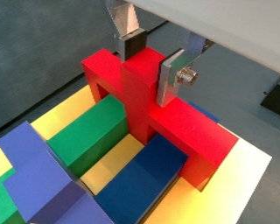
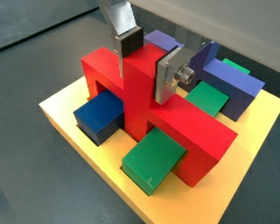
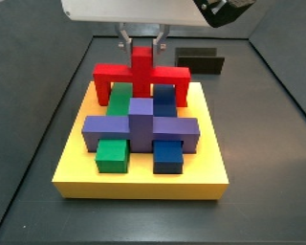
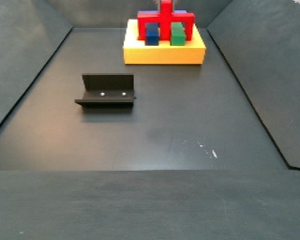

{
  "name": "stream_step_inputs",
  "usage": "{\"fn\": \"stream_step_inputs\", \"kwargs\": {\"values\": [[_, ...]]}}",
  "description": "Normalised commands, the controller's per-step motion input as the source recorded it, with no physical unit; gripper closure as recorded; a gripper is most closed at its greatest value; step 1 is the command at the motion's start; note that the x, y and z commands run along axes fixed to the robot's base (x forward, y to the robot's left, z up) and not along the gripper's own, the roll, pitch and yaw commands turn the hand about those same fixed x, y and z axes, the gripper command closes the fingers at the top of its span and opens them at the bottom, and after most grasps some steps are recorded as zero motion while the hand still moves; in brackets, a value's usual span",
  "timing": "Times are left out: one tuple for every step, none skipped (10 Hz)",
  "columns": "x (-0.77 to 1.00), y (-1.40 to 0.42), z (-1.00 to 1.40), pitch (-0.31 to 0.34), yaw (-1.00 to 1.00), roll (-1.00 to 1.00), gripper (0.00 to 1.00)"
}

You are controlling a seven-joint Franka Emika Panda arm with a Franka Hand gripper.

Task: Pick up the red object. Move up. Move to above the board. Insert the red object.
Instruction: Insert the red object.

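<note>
Yellow board (image 3: 142,180) nearest; red object (image 3: 142,78) sits at its far edge, probably seated. Gripper (image 1: 157,59) above, jaws clamping the central stub. Rigid, light, likely slick plastic; stub is the right hold.

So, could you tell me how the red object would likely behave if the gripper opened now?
The red object looks rigid and blocky, so it probably wouldn't flex. Seated on the board between the fingers, it seems unlikely to tip.

Matt red object (image 1: 154,109), silvery metal hand (image 1: 154,54)
</note>
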Motion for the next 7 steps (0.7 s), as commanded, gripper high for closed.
{"fn": "stream_step_inputs", "kwargs": {"values": [[0.05,-0.10,-0.05,-0.236,0.16,0.10,1.00],[0.00,-0.01,-0.22,-0.259,0.13,0.04,1.00],[0.00,0.00,-0.40,-0.224,0.05,0.00,1.00],[0.00,0.00,-0.52,-0.241,0.04,0.01,1.00],[-0.02,0.02,-0.49,-0.194,0.11,0.00,1.00],[0.02,-0.03,-0.34,-0.106,0.16,0.01,1.00],[0.62,-0.10,-0.27,0.047,0.32,0.16,1.00]]}}
